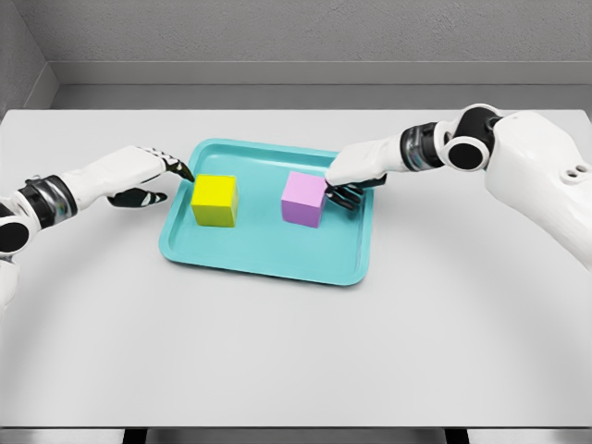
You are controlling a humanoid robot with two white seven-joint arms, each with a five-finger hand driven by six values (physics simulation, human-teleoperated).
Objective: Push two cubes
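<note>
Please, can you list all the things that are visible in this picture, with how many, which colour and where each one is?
tray: one, teal, on the table in the middle, a little toward the far side
yellow cube: one, yellow, on the left part of the tray
pink cube: one, pink-lilac, on the right part of the tray
table: one, light grey, fills most of the view
wall: one, grey, behind the far edge of the table
left hand: one, white with dark fingertips, at the tray's left edge, fingertips close to the yellow cube, holding nothing
right hand: one, white with dark fingers, at the right side of the pink cube, fingers at its side, not wrapped around it
</note>
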